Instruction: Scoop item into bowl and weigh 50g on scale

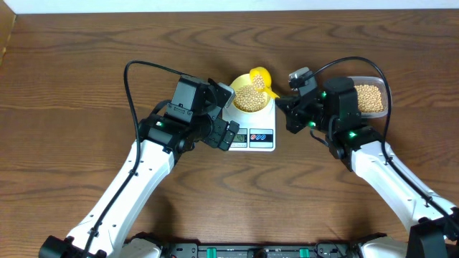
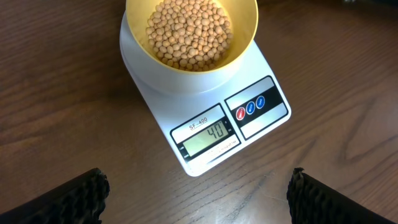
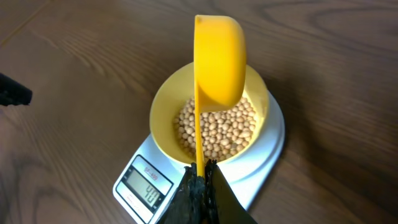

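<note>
Overhead, the glossy yellow plastic scoop [image 1: 260, 74] tips over the pale round bowl [image 1: 251, 111] on the white scale [image 1: 267, 125]; the clear tub [image 1: 373, 79] sits right. Left wrist: matte, pea-round soybeans [image 2: 189, 31] fill the bowl, the display [image 2: 208, 135] reads 40, and the left jaws are spread empty. Right wrist: the right jaws are clenched on the scoop's handle. Next, I'd guess, a small top-up scoop.

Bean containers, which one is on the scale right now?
The round pale yellow bowl, resting on the white scale. The clear rectangular tub sits directly on the table, well apart from the scale.
</note>
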You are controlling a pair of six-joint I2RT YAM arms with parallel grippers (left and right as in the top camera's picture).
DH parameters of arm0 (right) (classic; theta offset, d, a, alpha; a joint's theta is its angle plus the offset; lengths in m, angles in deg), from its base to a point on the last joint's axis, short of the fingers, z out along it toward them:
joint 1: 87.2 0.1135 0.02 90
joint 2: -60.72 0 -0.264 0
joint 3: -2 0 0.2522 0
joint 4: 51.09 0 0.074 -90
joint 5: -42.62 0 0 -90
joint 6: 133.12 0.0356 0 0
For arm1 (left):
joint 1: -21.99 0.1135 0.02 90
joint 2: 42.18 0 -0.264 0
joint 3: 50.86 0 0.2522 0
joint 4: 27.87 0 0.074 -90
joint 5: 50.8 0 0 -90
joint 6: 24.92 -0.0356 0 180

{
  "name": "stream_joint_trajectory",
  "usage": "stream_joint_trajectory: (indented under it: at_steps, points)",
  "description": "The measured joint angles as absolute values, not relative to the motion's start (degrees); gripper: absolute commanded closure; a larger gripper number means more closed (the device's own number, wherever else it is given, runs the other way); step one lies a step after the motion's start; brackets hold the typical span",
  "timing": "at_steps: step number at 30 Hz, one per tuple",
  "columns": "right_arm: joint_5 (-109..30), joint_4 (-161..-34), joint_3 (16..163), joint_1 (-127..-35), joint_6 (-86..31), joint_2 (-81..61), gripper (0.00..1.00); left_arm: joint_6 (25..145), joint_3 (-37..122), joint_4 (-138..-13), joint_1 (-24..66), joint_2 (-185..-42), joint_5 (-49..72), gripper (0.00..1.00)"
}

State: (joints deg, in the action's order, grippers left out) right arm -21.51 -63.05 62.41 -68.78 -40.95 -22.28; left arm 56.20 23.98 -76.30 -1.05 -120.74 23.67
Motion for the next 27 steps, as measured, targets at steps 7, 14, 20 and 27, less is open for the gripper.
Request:
stream_joint_trajectory:
  at_steps: [7, 14, 20, 27]
  points:
    - [-21.6, -63.0, 62.4, -68.5, -41.5, -22.3, 0.99, 56.2, 24.0, -76.3, -1.1, -120.7, 23.7, 0.06]
    - [-21.7, -62.1, 62.4, -68.5, -40.6, -22.3, 0.99, 56.2, 24.0, -76.3, -1.1, -120.7, 23.7, 0.06]
    - [-21.7, -59.7, 62.4, -68.5, -37.6, -22.3, 0.99, 56.2, 24.0, -76.3, -1.1, -120.7, 23.7, 0.06]
    - [-21.8, -60.8, 62.4, -68.5, -37.5, -22.3, 0.99, 56.2, 24.0, -76.3, -1.1, -120.7, 23.7, 0.06]
